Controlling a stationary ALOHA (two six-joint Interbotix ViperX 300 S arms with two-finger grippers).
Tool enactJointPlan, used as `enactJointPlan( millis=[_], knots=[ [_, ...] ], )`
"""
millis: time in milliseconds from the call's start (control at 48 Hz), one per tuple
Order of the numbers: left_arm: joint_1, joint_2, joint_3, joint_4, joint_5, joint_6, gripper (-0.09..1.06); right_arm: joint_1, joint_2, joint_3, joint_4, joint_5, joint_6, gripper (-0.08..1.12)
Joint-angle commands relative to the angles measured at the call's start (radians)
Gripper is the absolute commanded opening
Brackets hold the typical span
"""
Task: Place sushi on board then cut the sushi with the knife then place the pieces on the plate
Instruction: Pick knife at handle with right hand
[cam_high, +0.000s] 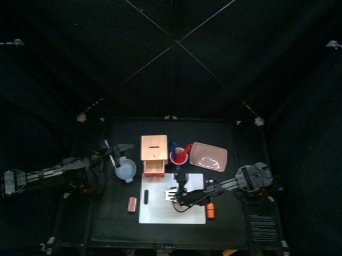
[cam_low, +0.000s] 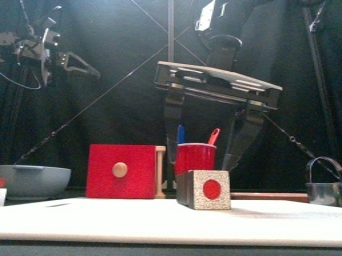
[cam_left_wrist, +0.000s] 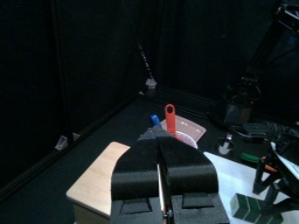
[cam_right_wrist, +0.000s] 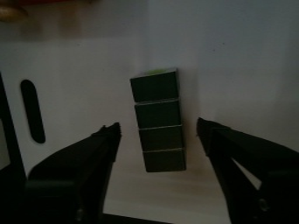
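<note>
Between the spread jaws of the right tool (cam_right_wrist: 158, 131), the sushi roll (cam_right_wrist: 156, 109) lies free on the white board (cam_right_wrist: 246, 79). Placing seems done; next a knife (cam_low: 213, 136) must be taken from the red cup (cam_low: 195, 160). The left tool (cam_left_wrist: 160, 149), pressed together, rests apart.

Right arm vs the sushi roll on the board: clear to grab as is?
Probably yes. The right gripper hangs over the sushi roll with jaws open, one on each side, and nothing between. The roll lies alone on the white board.
</note>
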Motion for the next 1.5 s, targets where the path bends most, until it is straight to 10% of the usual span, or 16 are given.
enactJointPlan(
  millis=[21,479,667,1021,1500],
  knots=[
    [0.005,0.005,-0.011,0.000,-0.011,-0.002,0.04,0.000,-0.026,-0.025,-0.009,0.003,-0.005,1.05],
    [0.025,0.005,-0.037,0.021,-0.011,0.003,0.04,0.000,-0.278,0.100,-0.103,-0.023,-0.307,1.04],
    [0.061,0.005,-0.055,0.064,-0.034,0.000,0.04,-0.075,-0.425,0.212,0.040,-0.044,-0.687,1.04],
    [0.060,0.005,-0.049,0.028,-0.035,-0.006,0.04,-0.463,-0.647,0.347,0.397,-0.087,-1.586,1.04],
    [0.064,0.005,-0.048,0.008,-0.035,-0.006,0.04,-0.816,-0.555,0.201,0.676,0.132,-2.112,1.04]
  ],
)
